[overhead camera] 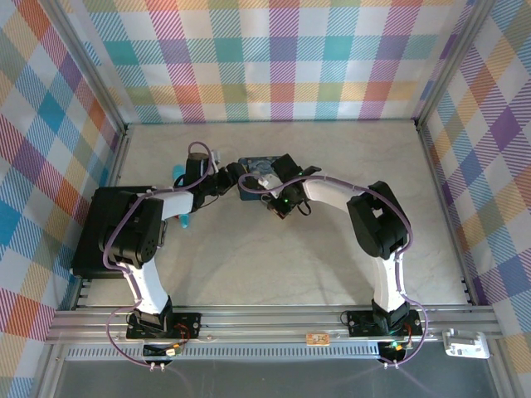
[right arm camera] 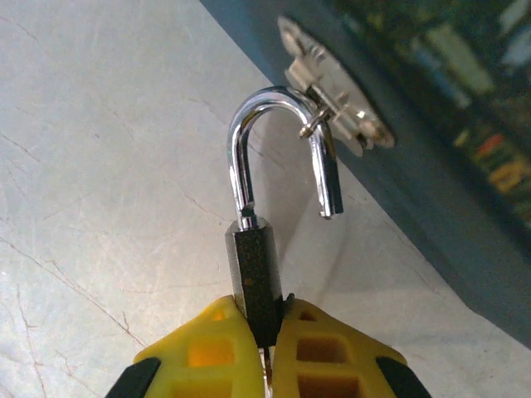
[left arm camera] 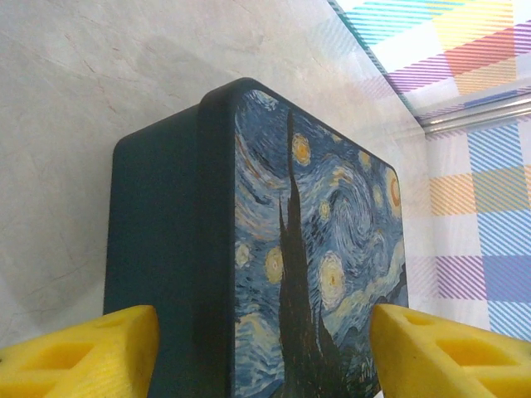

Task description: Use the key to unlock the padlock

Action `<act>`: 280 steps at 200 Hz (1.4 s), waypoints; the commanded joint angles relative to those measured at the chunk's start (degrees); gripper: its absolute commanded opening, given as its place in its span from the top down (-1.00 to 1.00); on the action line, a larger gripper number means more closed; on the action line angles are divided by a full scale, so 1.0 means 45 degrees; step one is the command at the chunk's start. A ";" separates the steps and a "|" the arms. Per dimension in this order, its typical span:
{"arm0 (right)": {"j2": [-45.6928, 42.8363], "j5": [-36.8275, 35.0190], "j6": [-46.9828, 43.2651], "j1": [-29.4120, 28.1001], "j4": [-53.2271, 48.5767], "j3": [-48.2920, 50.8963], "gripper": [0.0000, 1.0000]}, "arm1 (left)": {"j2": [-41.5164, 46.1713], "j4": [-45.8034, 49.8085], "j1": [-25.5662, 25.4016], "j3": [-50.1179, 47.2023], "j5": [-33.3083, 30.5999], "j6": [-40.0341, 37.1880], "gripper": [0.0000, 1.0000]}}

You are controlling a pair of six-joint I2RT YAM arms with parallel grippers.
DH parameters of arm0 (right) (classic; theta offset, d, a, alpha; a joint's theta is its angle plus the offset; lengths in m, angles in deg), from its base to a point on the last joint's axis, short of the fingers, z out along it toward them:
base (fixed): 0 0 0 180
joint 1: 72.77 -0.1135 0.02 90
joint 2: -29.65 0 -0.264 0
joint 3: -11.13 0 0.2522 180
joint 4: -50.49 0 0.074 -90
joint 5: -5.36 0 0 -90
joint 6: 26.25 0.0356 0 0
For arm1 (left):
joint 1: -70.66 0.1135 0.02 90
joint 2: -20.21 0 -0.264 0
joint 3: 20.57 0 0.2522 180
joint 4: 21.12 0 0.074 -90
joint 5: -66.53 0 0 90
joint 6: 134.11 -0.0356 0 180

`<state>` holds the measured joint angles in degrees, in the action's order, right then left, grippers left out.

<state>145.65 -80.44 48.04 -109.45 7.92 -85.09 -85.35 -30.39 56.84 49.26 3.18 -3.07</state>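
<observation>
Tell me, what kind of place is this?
Probably a robot test booth: a marble-look table walled by checked cloth, with a left arm and a right arm bolted to a metal rail.

Both arms bend inward over the marble table (overhead camera: pixel 332 274). I see the left gripper (overhead camera: pixel 233 180) and right gripper (overhead camera: pixel 265 177) meeting at the dark-blue tin (overhead camera: pixel 248 166). Teal cylinder (overhead camera: pixel 176 172) partly under left arm. Black box (overhead camera: pixel 99 240) at table's left edge.

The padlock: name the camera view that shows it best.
Right wrist view: the black squarish padlock sits close and sharp, its silvery shackle open, the key at its lower end clamped in the right pincer. In the top external view it is too small to make out; the left wrist view faces the dark-blue painted tin.
</observation>
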 commanded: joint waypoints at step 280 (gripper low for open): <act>0.0620 0.3947 0.3383 0.0808 0.0346 -0.1169 1.00 | 0.3422 -0.0318 -0.0342 -0.2863 -0.0108 0.1796 -0.24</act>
<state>150.02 -67.71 61.36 -106.30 7.81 -90.09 -71.49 -28.62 59.00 39.80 5.15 1.28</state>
